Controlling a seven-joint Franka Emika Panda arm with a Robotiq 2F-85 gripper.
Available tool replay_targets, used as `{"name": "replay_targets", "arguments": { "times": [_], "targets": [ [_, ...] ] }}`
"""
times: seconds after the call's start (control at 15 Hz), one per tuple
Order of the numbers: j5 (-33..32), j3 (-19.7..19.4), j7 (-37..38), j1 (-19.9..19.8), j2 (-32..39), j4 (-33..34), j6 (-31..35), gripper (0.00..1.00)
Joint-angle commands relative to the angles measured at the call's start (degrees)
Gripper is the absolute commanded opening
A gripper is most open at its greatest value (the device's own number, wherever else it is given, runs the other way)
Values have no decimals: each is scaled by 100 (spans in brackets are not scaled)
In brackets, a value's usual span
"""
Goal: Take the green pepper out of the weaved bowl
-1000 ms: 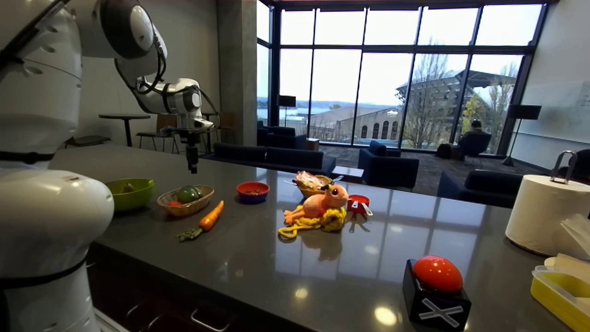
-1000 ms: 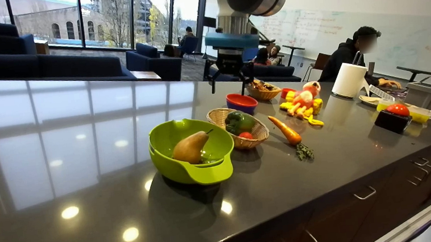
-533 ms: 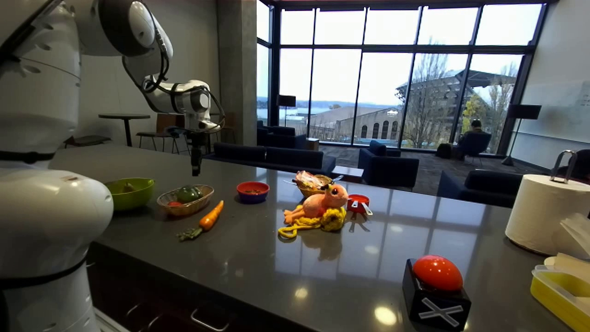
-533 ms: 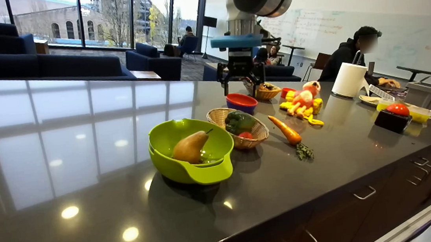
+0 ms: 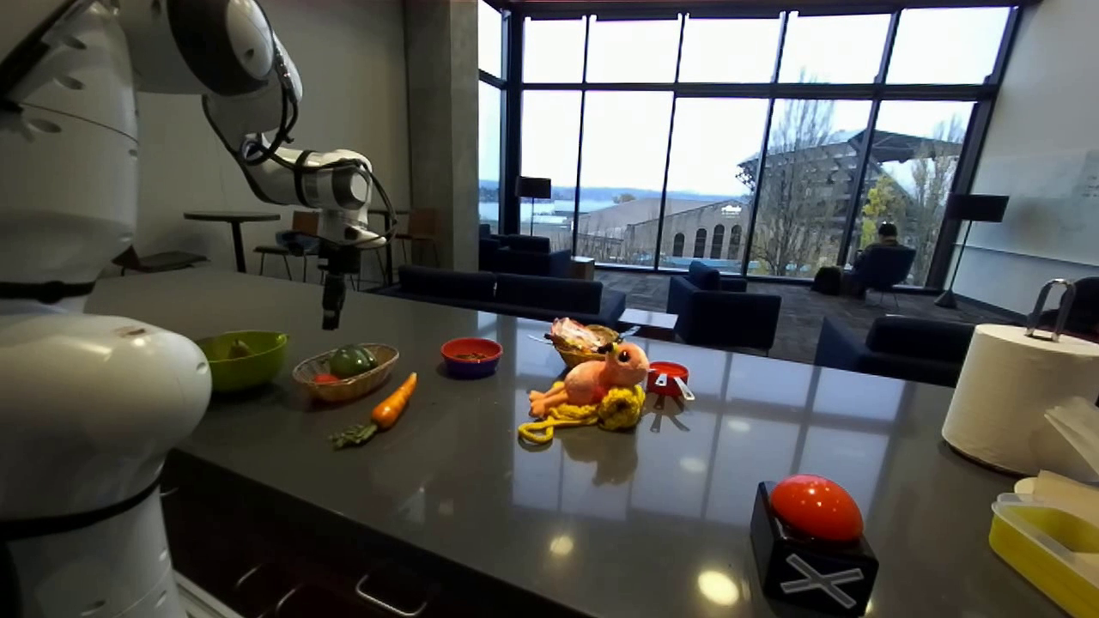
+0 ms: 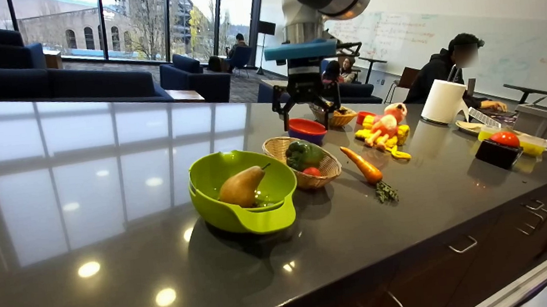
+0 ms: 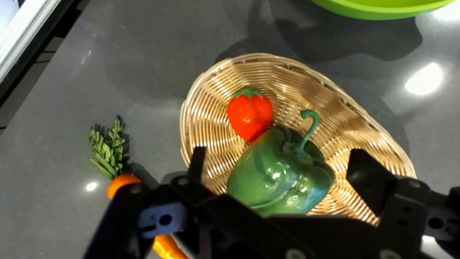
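The dark green pepper (image 7: 280, 180) lies in the tan weaved bowl (image 7: 210, 129), beside a red strawberry-like piece (image 7: 249, 114). The pepper also shows in both exterior views (image 5: 350, 362) (image 6: 307, 154), as does the weaved bowl (image 5: 342, 391) (image 6: 326, 174). My gripper (image 7: 278, 153) is open and empty. In the wrist view one finger stands on each side of the pepper, with gaps to it, and the gripper body hides the pepper's lower end. In both exterior views the gripper (image 5: 330, 323) (image 6: 306, 126) hangs above the counter, higher than the bowl, fingers pointing down.
A lime-green bowl (image 6: 209, 215) with a pear (image 6: 241, 187) stands next to the weaved bowl. A carrot (image 6: 362, 165) lies on its other side. A red-and-purple bowl (image 5: 471, 364), a pink plush toy (image 5: 592, 382) and a red-button box (image 5: 811, 549) are further along the counter.
The gripper has moved down a little. In an exterior view it first went slightly right, then back left past where it was. The pepper and bowls have not moved.
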Motion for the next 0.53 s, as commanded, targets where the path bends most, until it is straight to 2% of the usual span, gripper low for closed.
{"name": "replay_targets", "arguments": {
  "times": [0.0,0.47],
  "targets": [
    [-38,-1,-373,-57,-280,-437,457,100],
    [-66,-34,-837,-69,-156,-740,1372,100]
  ]
}}
